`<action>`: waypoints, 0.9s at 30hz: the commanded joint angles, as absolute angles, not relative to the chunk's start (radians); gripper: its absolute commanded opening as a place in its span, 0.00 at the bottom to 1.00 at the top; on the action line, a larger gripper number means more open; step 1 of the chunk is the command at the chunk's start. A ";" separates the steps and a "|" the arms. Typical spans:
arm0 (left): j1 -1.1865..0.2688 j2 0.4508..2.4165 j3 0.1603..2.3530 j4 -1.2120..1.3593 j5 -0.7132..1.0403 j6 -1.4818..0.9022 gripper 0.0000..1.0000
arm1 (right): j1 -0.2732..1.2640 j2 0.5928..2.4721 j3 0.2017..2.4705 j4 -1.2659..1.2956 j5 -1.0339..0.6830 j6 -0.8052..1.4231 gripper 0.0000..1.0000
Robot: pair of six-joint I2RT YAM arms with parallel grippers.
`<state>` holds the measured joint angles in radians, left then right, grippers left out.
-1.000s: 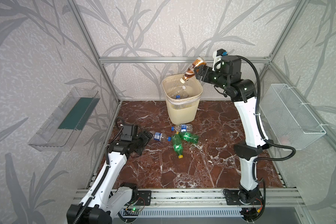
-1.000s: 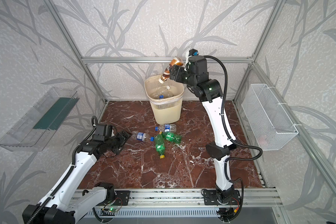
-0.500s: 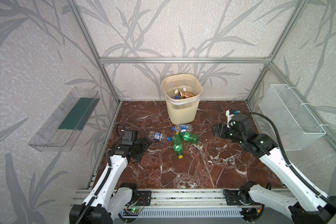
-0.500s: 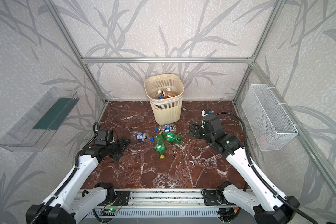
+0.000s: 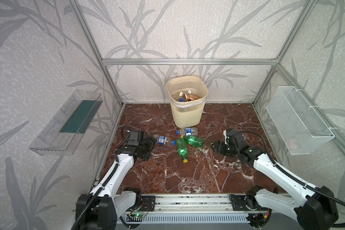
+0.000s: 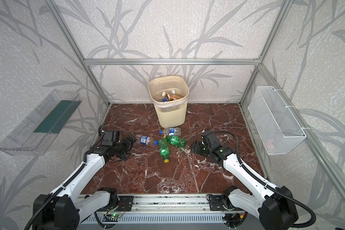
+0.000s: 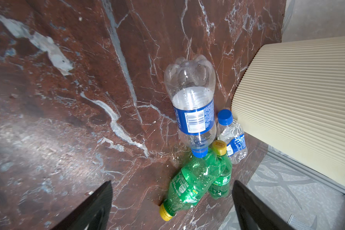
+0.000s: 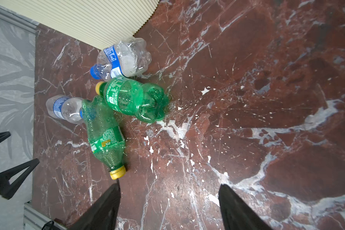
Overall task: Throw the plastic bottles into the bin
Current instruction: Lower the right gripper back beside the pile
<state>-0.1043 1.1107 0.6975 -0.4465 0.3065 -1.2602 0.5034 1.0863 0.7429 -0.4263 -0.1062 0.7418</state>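
The cream ribbed bin [image 5: 187,117] [image 6: 170,117] stands at the back with several plastic bottles [image 5: 187,97] inside. On the floor in front lie a clear blue-label bottle [image 5: 163,140] [image 7: 191,103], a smaller clear bottle [image 5: 187,131] [image 8: 124,59] and two green bottles [image 5: 182,150] [image 5: 194,140] [image 8: 104,135]. My left gripper [image 5: 150,142] [image 7: 172,182] is open, low, just left of the clear bottle's base. My right gripper [image 5: 214,148] [image 8: 169,185] is open and empty, low, right of the green bottles.
A clear tray with a green base [image 5: 68,123] hangs on the left wall. On the right wall hangs a white wire basket [image 5: 299,121]. An aluminium rail [image 5: 187,203] runs along the front edge of the brown marble floor [image 5: 187,175].
The right arm came down from above the bin to the floor right of the bottles. The brown bottle it held now lies in the bin. The left gripper edged toward the clear bottle.
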 commanded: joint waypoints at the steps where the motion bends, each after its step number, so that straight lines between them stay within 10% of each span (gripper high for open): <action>1: -0.127 1.168 0.697 -0.352 0.274 -1.367 0.94 | 0.512 1.064 0.723 -0.394 -0.129 0.758 0.78; 27: -0.248 1.576 0.887 -0.217 0.160 -1.443 0.81 | 0.516 0.965 0.686 -0.435 -0.112 0.742 0.77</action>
<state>-0.2424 1.5566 0.8505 -0.2218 0.1658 -1.4479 0.5125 0.9771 0.6975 -0.4240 -0.1143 0.7517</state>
